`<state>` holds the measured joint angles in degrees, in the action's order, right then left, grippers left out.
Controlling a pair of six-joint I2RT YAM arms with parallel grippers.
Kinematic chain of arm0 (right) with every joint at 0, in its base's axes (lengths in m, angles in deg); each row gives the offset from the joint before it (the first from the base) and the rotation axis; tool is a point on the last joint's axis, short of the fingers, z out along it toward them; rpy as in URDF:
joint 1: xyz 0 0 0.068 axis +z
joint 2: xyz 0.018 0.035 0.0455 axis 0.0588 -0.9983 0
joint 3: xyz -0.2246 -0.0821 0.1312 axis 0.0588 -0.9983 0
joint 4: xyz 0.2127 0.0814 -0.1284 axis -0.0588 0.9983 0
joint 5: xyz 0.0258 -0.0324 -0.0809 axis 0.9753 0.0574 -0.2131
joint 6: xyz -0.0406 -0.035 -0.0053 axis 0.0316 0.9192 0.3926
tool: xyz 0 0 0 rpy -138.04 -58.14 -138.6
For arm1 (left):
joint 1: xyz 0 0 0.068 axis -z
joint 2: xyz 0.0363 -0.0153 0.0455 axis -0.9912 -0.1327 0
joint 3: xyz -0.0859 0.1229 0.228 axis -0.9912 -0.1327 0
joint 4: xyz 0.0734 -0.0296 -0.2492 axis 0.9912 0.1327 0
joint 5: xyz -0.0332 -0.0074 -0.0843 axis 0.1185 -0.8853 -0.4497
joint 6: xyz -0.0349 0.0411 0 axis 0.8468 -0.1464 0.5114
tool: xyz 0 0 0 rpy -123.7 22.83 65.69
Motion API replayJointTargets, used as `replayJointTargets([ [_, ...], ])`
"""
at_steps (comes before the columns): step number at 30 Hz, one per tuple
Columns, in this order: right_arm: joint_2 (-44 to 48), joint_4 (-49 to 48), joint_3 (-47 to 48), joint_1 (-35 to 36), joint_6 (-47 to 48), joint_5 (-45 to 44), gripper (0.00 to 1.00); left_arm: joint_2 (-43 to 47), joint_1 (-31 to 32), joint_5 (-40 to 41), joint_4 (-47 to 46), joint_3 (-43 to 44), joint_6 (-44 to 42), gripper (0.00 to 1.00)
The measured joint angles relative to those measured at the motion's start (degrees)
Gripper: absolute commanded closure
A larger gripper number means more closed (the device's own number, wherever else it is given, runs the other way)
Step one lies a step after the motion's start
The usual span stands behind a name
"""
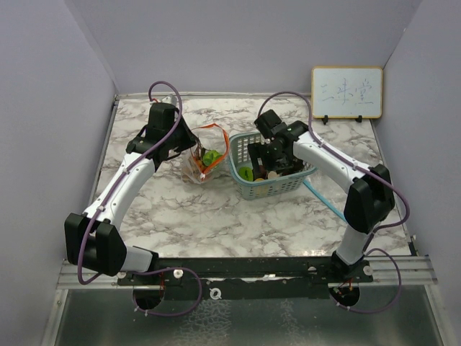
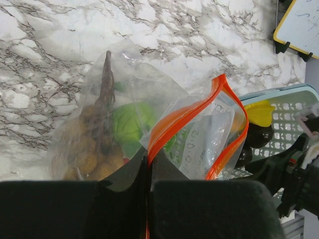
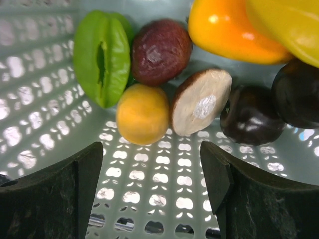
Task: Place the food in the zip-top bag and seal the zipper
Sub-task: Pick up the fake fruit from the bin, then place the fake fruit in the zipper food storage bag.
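I am holding my right claw (image 3: 152,167) wide open and empty, wrist tipped down into the teal basket (image 3: 35,114), so this arm is the nearer one to the loose food. The small orange fruit (image 3: 143,113) is lying straight ahead of the gap between my fingers. It is round, with no long axis to square up to. My left claw (image 2: 149,172) is pinching the rim of the zip-top bag (image 2: 209,134) just beside the basket, with the longan bunch (image 2: 89,149) inside.

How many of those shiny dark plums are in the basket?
2. One plum lies beside the cut brown piece; the other plum sits at the right edge, below the yellow fruit. Others may be hidden.
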<state>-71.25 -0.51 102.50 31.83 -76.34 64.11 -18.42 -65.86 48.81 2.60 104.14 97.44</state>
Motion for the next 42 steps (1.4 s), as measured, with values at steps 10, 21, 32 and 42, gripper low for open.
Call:
replayJointTargets([
  [10, -8.61, 1.46, -1.16, -0.22, -3.52, -1.22, 0.35, -0.76, 0.0, 0.0, -0.48, 0.0, -0.63, 1.0],
  [21, -8.76, -1.77, -3.45, -0.72, -4.96, -4.61, 0.95, -1.4, 0.0, 0.0, -0.37, 1.2, -1.51, 1.0],
  [32, -3.89, 0.55, 13.14, -0.87, 2.16, 0.22, 0.96, -2.84, 0.0, -0.33, -0.44, 2.25, -1.46, 1.0],
  [42, 3.17, -8.85, 21.57, -0.85, 4.98, 17.97, 0.96, -2.84, 0.0, -1.38, -0.79, 2.05, -1.22, 1.0],
])
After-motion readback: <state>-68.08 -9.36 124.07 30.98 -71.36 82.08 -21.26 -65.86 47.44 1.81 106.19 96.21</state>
